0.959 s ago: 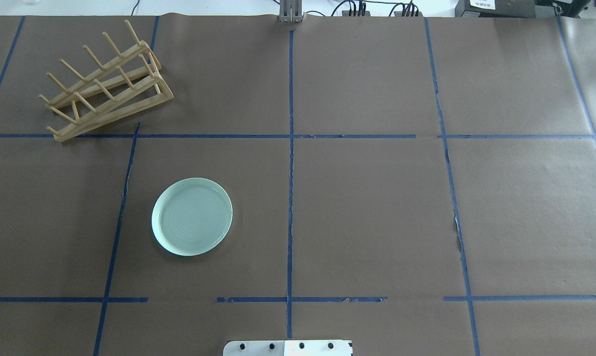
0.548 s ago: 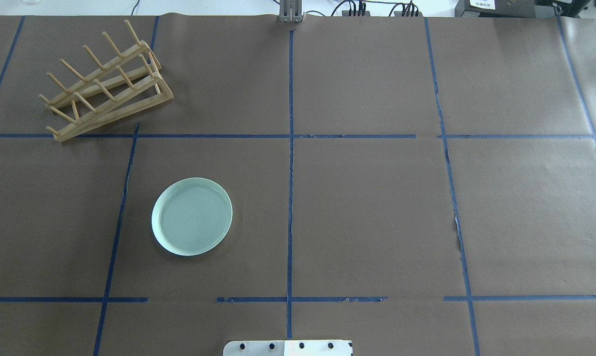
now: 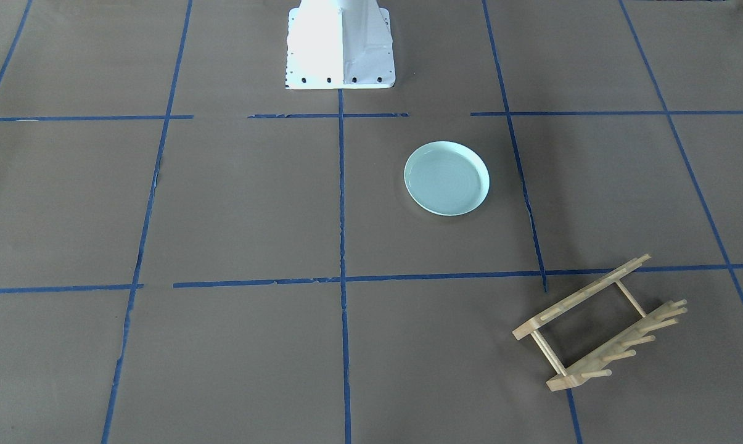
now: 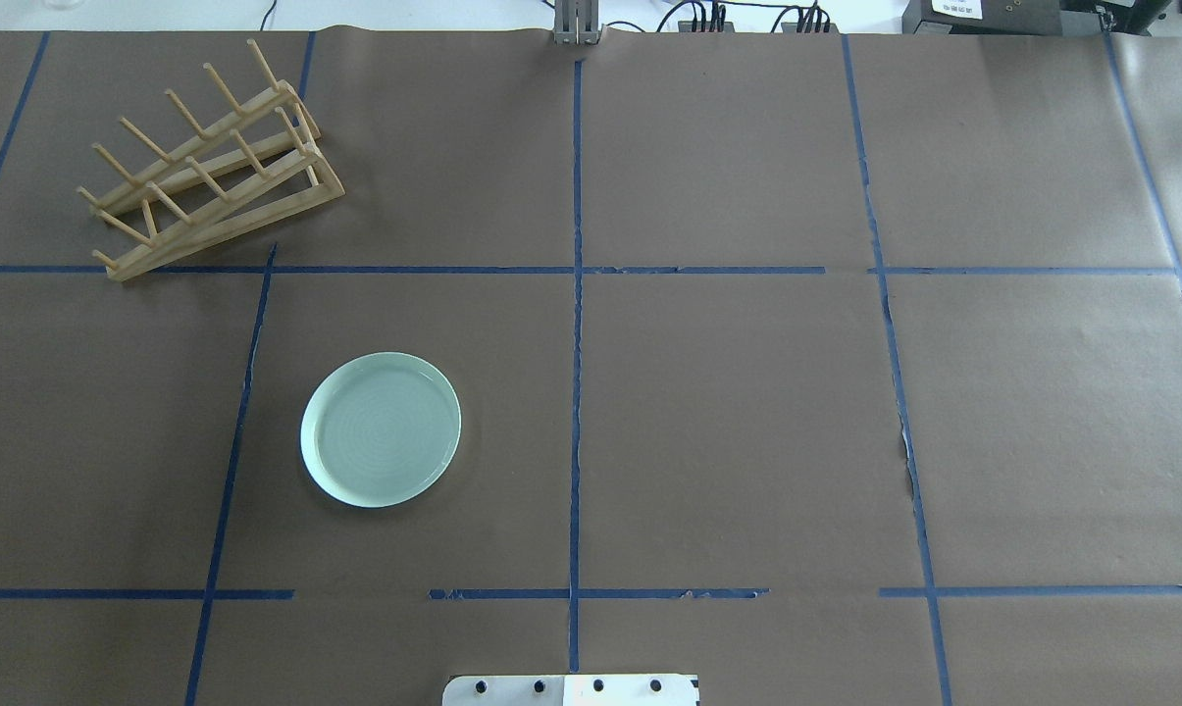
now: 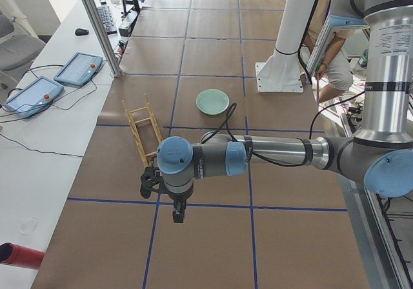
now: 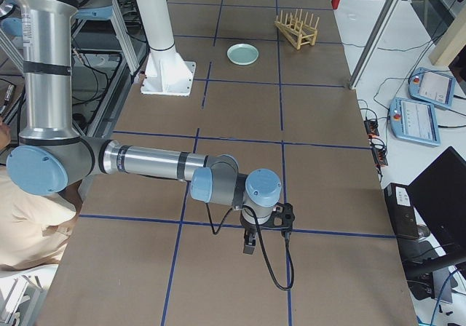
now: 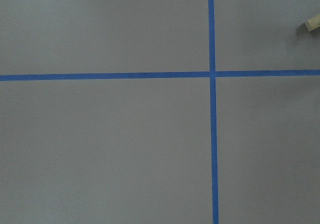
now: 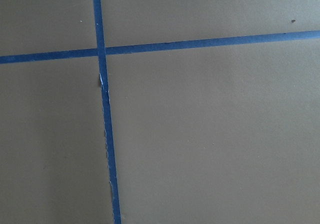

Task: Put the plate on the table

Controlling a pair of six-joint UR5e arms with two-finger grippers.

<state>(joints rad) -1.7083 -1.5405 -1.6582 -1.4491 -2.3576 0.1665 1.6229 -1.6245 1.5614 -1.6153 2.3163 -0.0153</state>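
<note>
The brown paper surface (image 4: 728, 422), gridded with blue tape (image 4: 577, 392), carries the mint-green plate (image 4: 381, 429) lying flat; in the overhead view the wooden rack (image 4: 208, 162) stands well apart at its 11 o'clock; the left gripper (image 5: 177, 213) and right gripper (image 6: 249, 244) hang over bare paper far off; whether the fingers of either are apart or together, I cannot tell.

The plate (image 4: 381, 429) is round and pale mint green, with a thin raised rim and faint concentric rings. It lies flat, face up, on the table (image 4: 747, 422), a brown paper surface gridded with blue tape. It sits near the white robot base (image 4: 571, 689), ahead of it and toward the robot's left.
</note>
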